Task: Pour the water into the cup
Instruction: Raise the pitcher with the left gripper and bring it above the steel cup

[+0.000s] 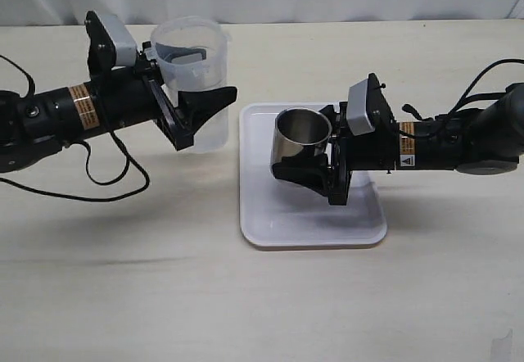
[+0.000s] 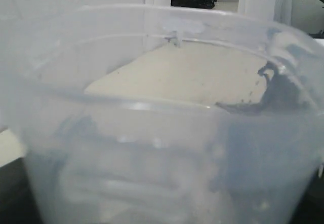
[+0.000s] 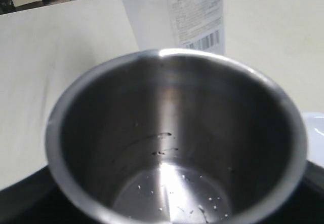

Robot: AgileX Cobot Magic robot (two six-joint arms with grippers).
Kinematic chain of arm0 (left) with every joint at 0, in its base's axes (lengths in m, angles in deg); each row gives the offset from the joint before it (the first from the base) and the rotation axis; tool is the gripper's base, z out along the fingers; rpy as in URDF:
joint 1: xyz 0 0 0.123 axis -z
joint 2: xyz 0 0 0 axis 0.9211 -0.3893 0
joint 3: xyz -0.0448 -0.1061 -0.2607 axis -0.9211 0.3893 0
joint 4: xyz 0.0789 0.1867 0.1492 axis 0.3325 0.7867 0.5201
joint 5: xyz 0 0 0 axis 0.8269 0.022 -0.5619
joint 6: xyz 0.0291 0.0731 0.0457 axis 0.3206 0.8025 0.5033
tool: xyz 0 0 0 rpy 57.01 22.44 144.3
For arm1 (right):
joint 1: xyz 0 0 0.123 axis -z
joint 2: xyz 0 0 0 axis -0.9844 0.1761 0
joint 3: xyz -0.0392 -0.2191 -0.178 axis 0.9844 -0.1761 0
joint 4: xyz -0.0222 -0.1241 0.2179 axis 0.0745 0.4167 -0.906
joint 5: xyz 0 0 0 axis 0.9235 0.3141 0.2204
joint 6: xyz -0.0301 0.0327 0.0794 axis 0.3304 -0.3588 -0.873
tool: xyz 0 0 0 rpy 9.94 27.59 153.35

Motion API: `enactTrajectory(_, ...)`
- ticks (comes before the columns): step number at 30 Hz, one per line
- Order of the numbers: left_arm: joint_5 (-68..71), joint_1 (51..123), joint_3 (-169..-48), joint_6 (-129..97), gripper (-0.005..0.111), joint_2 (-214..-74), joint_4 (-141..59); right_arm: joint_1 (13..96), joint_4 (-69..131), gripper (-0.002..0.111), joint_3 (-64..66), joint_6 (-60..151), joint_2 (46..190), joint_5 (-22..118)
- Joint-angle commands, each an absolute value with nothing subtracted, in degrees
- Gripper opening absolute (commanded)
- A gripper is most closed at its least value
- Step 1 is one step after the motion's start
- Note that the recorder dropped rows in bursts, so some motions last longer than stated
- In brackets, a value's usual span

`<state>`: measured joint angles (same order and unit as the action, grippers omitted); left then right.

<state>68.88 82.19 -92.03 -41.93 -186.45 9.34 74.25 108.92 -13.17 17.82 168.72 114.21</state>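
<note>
Cup (image 3: 177, 133): filled the right wrist view, steel and mouth-up; only droplets (image 3: 177, 196) showed on its floor.
Cup's place: over the rear middle of the tray (image 1: 270, 223), mouth tipped toward the tray's right side. I could not tell whether its base touched the tray.
Right tool (image 1: 304, 159): clamped on the cup's wall, one finger in front and one behind.
Beaker (image 1: 192, 75): upright, just off the tray's rear left corner, with its rim higher than the cup's. I could not tell whether it stood on the table or hung over it.
Left tool (image 1: 201, 83): gripped the beaker across its wall, with a dark finger visible through the plastic.
Water: no level could be made out in the beaker, which looked blurred and cloudy in the left wrist view.
Key relation: the cup lay to the tray side of the beaker, near but apart. Both long axes stood roughly vertical, and the cup leaned away from the beaker.
Nearer arm: probably the left, which would have to bring the beaker's lip over the cup's mouth and tip it toward the tray.
Risk: pouring from that gap would likely spill onto the tray.
Table (image 1: 123, 288): pale, matt and flat, with loose cables beside both arms.
Room: white curtain behind the table.
</note>
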Motion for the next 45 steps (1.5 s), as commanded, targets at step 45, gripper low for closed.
enactTrajectory(45,38.15,91.10,-108.49,-32.26,0.000,-185.56,15.56,73.99,111.28,0.004,-10.32,21.41,168.60,116.01)
